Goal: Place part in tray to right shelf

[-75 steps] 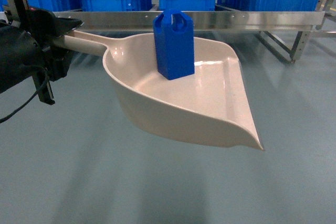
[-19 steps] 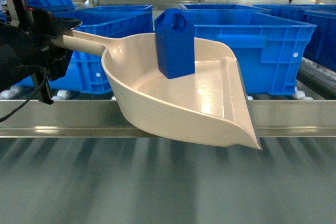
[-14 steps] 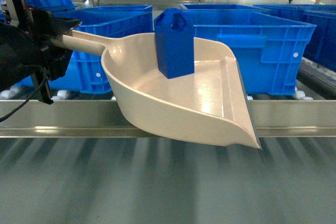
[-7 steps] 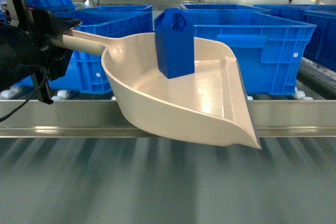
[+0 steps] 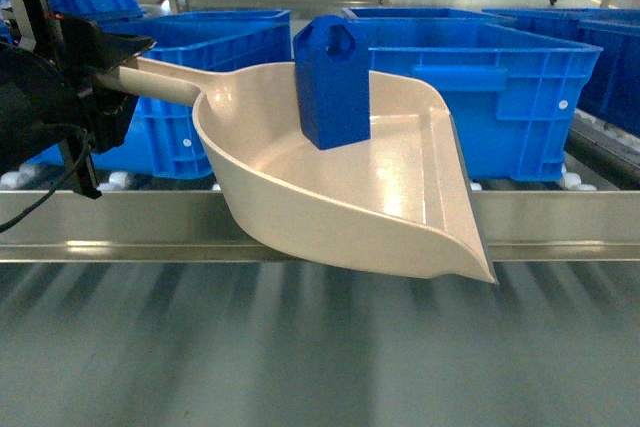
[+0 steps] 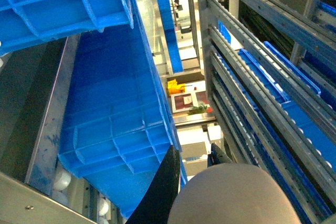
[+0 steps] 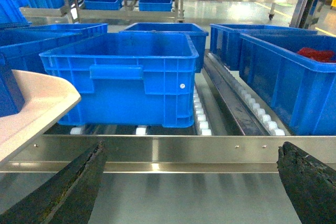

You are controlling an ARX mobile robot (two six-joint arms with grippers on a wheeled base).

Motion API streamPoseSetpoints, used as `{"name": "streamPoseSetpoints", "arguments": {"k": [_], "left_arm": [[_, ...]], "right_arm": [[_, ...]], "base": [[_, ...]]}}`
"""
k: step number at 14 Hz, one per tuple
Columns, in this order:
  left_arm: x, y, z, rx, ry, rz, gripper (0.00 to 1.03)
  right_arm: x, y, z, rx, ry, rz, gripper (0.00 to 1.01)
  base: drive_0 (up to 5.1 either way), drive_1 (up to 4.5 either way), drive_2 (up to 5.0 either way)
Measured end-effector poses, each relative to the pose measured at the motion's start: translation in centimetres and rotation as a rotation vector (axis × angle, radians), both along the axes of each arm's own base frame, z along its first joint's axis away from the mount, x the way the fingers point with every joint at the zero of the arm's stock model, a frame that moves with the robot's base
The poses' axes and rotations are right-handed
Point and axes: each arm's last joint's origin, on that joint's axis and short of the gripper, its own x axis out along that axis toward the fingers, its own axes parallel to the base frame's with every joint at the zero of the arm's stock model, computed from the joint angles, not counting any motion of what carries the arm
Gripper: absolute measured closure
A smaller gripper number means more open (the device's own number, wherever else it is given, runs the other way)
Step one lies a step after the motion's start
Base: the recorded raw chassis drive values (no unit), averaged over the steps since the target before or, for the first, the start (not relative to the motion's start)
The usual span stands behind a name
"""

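Gripping the tray (image 5: 400,207) handle, left claw (image 5: 105,72) carries the part (image 5: 333,82); only the wrist view shows right claw (image 7: 191,187) gaping.

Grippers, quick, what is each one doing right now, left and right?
Left gripper: shut on the beige tray's handle, with the blue part standing upright in the tray.
Right gripper: open, holding nothing, facing the shelf rail.
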Motion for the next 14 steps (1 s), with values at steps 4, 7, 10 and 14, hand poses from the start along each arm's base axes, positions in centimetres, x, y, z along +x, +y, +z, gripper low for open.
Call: {"name": "streamPoseSetpoints", "arguments": {"k": [4,7,10,14], "left_arm": [[0.00,0.00,0.00,0.000,0.000,0.000,0.90],[0.00,0.00,0.00,0.000,0.000,0.000,0.90],[0.00,0.00,0.00,0.000,0.000,0.000,0.90],[0.00,0.00,0.00,0.000,0.000,0.000,0.90]], "right_arm": [[0.00,0.00,0.00,0.000,0.000,0.000,0.03],[0.00,0.00,0.00,0.000,0.000,0.000,0.03],[0.00,0.00,0.00,0.000,0.000,0.000,0.03],[0.00,0.00,0.00,0.000,0.000,0.000,0.03]], "base": [[0.0,0.00,0.0],[0.0,0.00,0.0],[0.0,0.00,0.0],[0.0,0.00,0.0]]}}
